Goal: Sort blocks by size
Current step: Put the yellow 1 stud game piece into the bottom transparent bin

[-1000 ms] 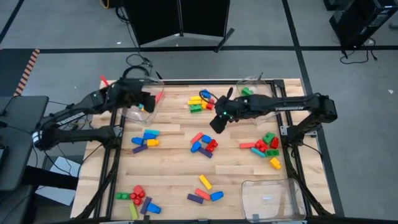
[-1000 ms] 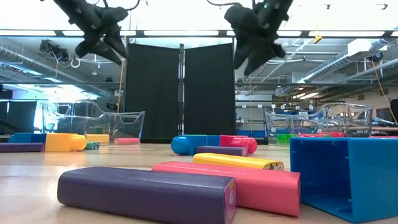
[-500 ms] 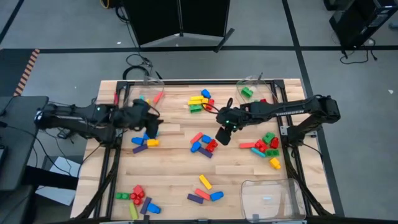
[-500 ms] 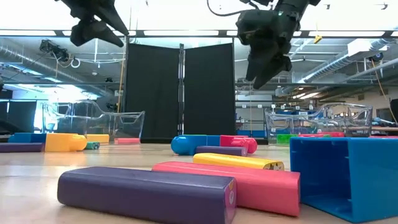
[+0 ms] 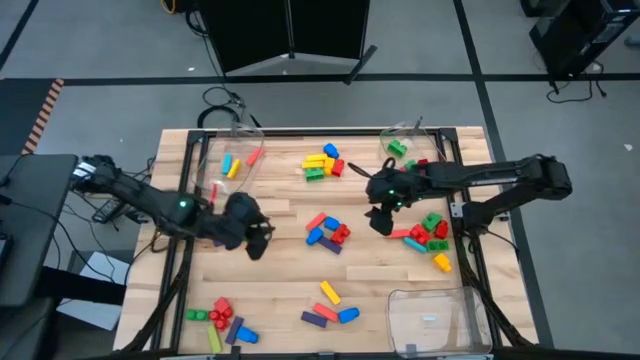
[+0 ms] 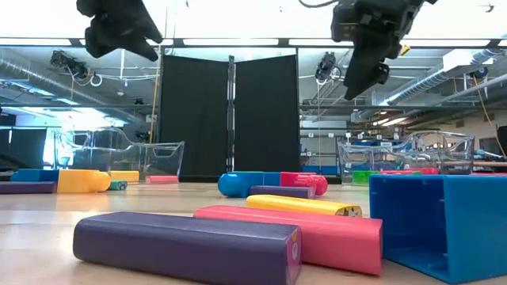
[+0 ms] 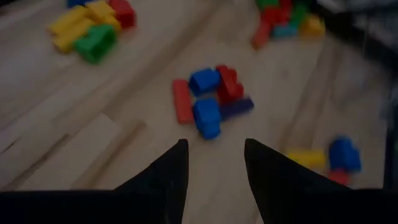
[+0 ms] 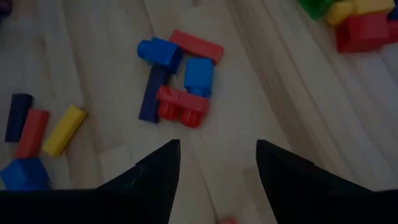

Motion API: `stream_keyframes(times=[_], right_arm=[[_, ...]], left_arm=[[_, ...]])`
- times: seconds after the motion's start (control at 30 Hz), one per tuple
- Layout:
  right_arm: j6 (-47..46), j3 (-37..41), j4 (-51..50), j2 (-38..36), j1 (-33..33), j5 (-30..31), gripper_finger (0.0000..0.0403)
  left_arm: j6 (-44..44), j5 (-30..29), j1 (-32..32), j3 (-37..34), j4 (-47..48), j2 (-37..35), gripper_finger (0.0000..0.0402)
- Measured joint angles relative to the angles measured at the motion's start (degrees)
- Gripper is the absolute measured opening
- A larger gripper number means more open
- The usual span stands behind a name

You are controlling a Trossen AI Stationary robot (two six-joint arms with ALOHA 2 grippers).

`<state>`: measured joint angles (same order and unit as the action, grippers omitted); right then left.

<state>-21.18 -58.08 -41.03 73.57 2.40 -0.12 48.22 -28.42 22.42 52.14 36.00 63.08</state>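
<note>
Blocks lie in loose groups on the wooden table: a middle group (image 5: 327, 232) of red, blue and purple bricks, which also shows in the left wrist view (image 7: 208, 102) and the right wrist view (image 8: 177, 81), a far group (image 5: 322, 162), a right group (image 5: 430, 235) and near groups (image 5: 222, 320). My left gripper (image 5: 252, 238) hangs open and empty above the table, left of the middle group; its fingers show apart (image 7: 214, 168). My right gripper (image 5: 380, 215) hangs open and empty (image 8: 217, 168) between the middle and right groups.
A clear bin (image 5: 228, 160) at the far left holds a yellow and a red block. A second clear bin (image 5: 405, 145) stands at the far right, and a third (image 5: 435, 318) at the near right corner. Bare wood lies between the groups.
My left gripper has left the far-left bin and swung toward the table's near edge and to the right, ending left of the middle group. My right gripper has gone toward the table's right edge and a little nearer, from beside the far group.
</note>
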Motion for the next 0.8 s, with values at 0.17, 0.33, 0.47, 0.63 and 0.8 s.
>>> stream_keyframes(times=[0.17, 0.33, 0.47, 0.63, 0.8], right_arm=[[-0.65, 2.02, 1.34, -1.6, 0.01, -0.02, 0.022], [-2.55, 2.77, 2.44, -1.53, -0.01, -0.11, 0.022], [-2.91, 2.77, 2.96, -1.47, -0.14, -0.11, 0.022], [-3.28, 2.77, 3.12, -1.47, -0.14, -0.11, 0.022], [-3.35, 2.77, 6.21, -1.47, 0.15, -0.11, 0.022]], left_arm=[[-17.99, 6.57, 0.1, 0.0, 1.7, 2.89, 0.0162], [-27.59, 10.13, 0.11, 0.03, 7.09, 4.11, 0.0162], [-20.35, 9.92, 0.1, 0.03, 14.29, 4.14, 0.0162], [-12.03, 9.57, 0.1, -0.01, 23.33, 4.14, 0.0162], [-10.6, 10.84, -0.94, -3.03, 24.26, 4.12, 0.0162]])
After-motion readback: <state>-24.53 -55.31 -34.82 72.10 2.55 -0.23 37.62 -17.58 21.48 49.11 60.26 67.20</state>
